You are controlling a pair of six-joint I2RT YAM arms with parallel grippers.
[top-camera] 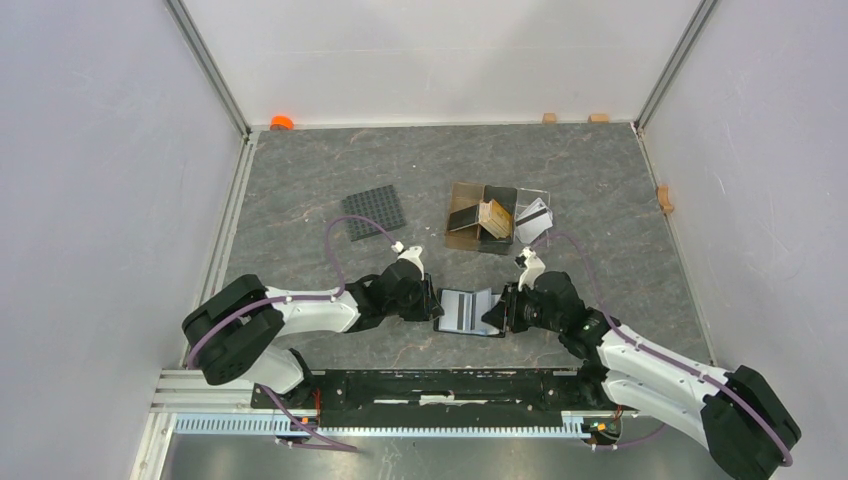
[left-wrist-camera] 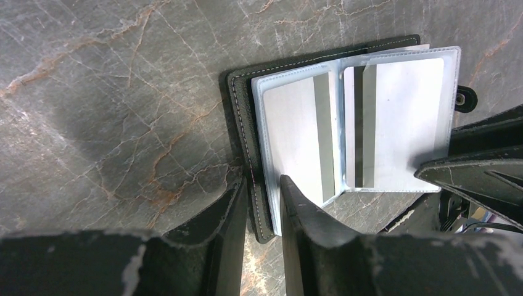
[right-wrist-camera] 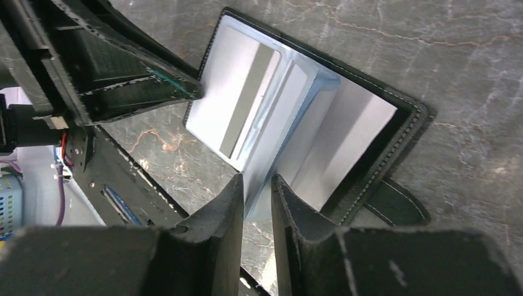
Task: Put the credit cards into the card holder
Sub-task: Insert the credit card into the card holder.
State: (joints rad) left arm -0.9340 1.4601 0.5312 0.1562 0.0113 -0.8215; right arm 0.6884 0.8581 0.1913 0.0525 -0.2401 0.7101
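Two credit cards (left-wrist-camera: 296,135) sleeved in the card holder (left-wrist-camera: 240,123), loose cards (top-camera: 533,216) beyond it; my left claw (left-wrist-camera: 261,179) and right claw (right-wrist-camera: 256,180) straddle its edges, grip unclear.

- Grey stone-patterned table (top-camera: 300,180) with rusty veins.
- Black gridded mat (top-camera: 375,212), flat, left of centre.
- Brown translucent compartment box (top-camera: 480,218) at centre, with a clear tray (top-camera: 535,218) touching its right side.
- Card holder (top-camera: 467,311), lying open near the front edge.
- Orange object (top-camera: 282,122) in the far left corner.
- Small wooden blocks (top-camera: 549,118) along the far edge.
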